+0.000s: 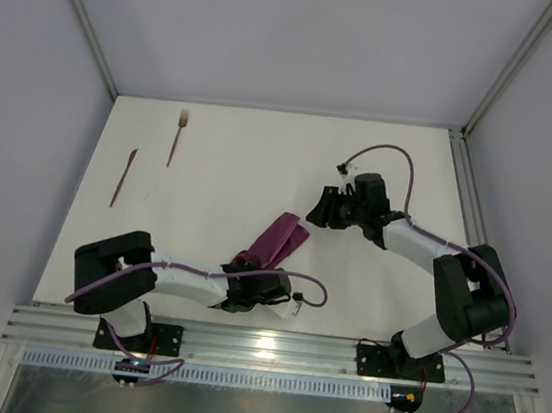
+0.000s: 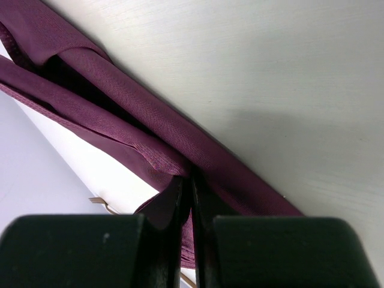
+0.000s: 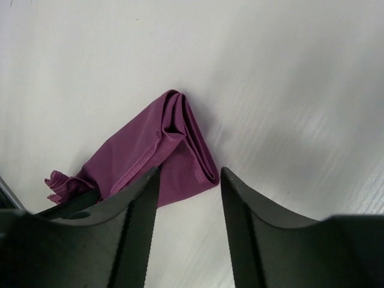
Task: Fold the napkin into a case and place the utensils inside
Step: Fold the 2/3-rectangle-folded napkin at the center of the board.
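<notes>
The plum-purple napkin (image 1: pixel 279 237) lies near the table's middle as a rumpled, loosely folded strip, not a neat case. My left gripper (image 1: pixel 247 269) is shut on its near end, and cloth (image 2: pixel 120 102) is pinched between the closed fingers (image 2: pixel 180 204). My right gripper (image 1: pixel 317 213) stands open just right of the strip's far end. In its wrist view the folded end (image 3: pixel 157 144) lies just beyond the spread fingertips (image 3: pixel 150 180), with nothing gripped. The utensils rest at the far left: a copper-coloured fork (image 1: pixel 177 136) and a slim knife (image 1: pixel 124 176).
Grey enclosure walls surround the white table (image 1: pixel 241 163). Aluminium rails (image 1: pixel 270 347) run along the near edge by the arm bases, and another rail (image 1: pixel 466 198) runs along the right side.
</notes>
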